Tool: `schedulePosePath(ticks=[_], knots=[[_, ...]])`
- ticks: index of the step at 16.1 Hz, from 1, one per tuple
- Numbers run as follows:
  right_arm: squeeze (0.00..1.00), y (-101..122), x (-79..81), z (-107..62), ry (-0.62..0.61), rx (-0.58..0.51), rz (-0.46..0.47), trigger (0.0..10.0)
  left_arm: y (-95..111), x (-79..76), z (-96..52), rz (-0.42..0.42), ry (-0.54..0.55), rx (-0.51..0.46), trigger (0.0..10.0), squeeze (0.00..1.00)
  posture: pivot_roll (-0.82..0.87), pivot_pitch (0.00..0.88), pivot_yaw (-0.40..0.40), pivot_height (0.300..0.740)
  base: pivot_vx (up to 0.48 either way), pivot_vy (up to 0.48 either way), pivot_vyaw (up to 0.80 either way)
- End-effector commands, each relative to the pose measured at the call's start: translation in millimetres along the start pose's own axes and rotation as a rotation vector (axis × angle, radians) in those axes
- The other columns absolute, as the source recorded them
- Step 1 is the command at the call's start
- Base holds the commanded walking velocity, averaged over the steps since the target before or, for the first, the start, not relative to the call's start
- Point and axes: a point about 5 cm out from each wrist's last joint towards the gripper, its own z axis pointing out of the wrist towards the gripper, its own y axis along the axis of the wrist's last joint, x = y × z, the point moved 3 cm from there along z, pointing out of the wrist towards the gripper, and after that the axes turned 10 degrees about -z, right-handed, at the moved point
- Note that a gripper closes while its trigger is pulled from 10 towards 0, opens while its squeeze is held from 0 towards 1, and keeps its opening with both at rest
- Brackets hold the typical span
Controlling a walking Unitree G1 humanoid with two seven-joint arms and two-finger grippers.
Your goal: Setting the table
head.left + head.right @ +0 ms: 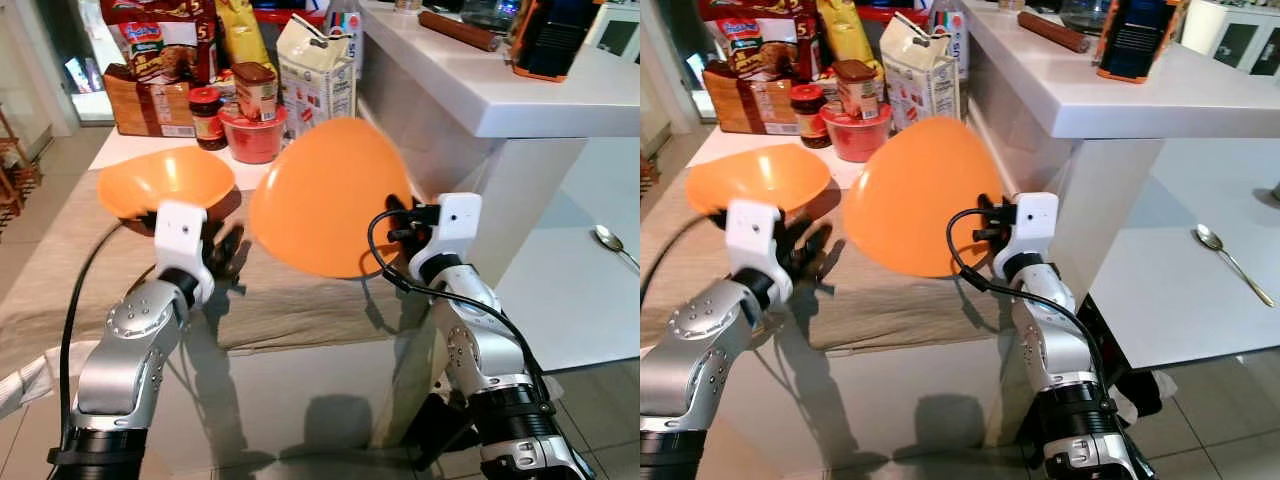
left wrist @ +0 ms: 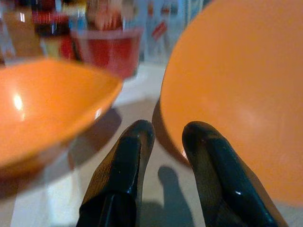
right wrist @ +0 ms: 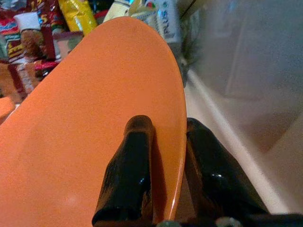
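1. Between the fingers of the right gripper (image 3: 163, 189) sits the rim of an orange plate (image 1: 325, 195); the fingers are clamped on it, one on each face, holding it tilted steeply on edge above the table (image 1: 60, 270).
2. Just ahead of the left gripper (image 2: 165, 142) rests an orange bowl (image 1: 165, 185) on the cloth-covered table. The two black fingers stand slightly parted with nothing between them — released.
3. Risk: the plate is held by a narrow rim pinch only. The surface looks smooth and glossy, so in my judgement a quick swing could let it rotate or slip out.
4. Risk: the plate hangs close beside the bowl and the left gripper — lowering it without moving sideways could strike either.
5. Materials: plate and bowl appear to be hard, shiny plastic, thin-walled, round. The cloth is matte beige. Beyond the bowl stand a red tub (image 1: 252, 135), jars and a milk carton (image 1: 315, 75).
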Motion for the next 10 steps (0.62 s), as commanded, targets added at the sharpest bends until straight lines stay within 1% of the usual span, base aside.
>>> schedulePosePath(ticks=[1, 2, 3, 4, 5, 6, 8, 9, 10], knots=[[0.00, -17.1, -2.0, -5.5, -0.006, 0.074, -0.077, 0.0, 5.8, -3.2, 0.3, 0.011, 0.004, -0.026, 10.0, 0.00, 0.01, 0.000, -0.028, 0.740, 0.000, 0.000, 0.00], [0.00, -8.0, 1.5, -5.0, 0.000, 0.025, -0.100, 0.0, 12.3, -5.0, -1.0, 0.011, 0.014, -0.064, 10.0, 0.00, 0.01, 0.000, -0.029, 0.740, 0.000, 0.000, 0.00], [0.00, 3.5, 4.7, -4.1, 0.006, -0.034, -0.116, 0.0, 26.0, -7.2, -3.2, 0.008, 0.021, -0.128, 10.0, 0.00, 0.02, 0.000, -0.030, 0.740, 0.000, 0.000, 0.00], [0.00, 12.0, 8.4, -3.5, 0.019, -0.077, -0.129, 0.0, 35.9, -9.9, -5.8, 0.004, 0.021, -0.167, 10.0, 0.00, 0.02, 0.000, -0.032, 0.740, 0.000, 0.000, 0.00], [0.00, 22.9, 14.1, -2.3, 0.036, -0.133, -0.144, 0.0, 41.1, -14.0, -10.9, -0.008, 0.016, -0.182, 10.0, 0.00, 0.02, 0.000, -0.032, 0.740, 0.000, 0.000, 0.00], [0.00, 25.8, 15.6, -1.7, 0.040, -0.147, -0.145, 0.0, 41.3, -15.3, -12.7, -0.008, 0.014, -0.182, 10.0, 0.00, 0.02, 0.000, -0.032, 0.740, 0.000, 0.000, 0.00], [0.00, 23.3, 20.3, -1.5, 0.062, -0.146, -0.134, 0.0, 29.1, -15.2, -17.3, -0.014, 0.028, -0.144, 10.0, 0.00, 0.04, 0.000, -0.041, 0.740, 0.000, 0.000, 0.00], [0.00, 23.9, 20.0, -1.9, 0.059, -0.152, -0.134, 0.0, 28.2, -15.7, -17.7, -0.018, 0.029, -0.143, 10.0, 0.00, 0.04, 0.000, -0.042, 0.740, 0.000, 0.000, 0.00], [0.00, 31.3, 18.6, -1.5, 0.048, -0.184, -0.148, 0.0, 28.2, -17.7, -18.5, -0.022, 0.026, -0.143, 10.0, 0.00, 0.04, 0.000, -0.043, 0.740, 0.000, 0.000, 0.00]])
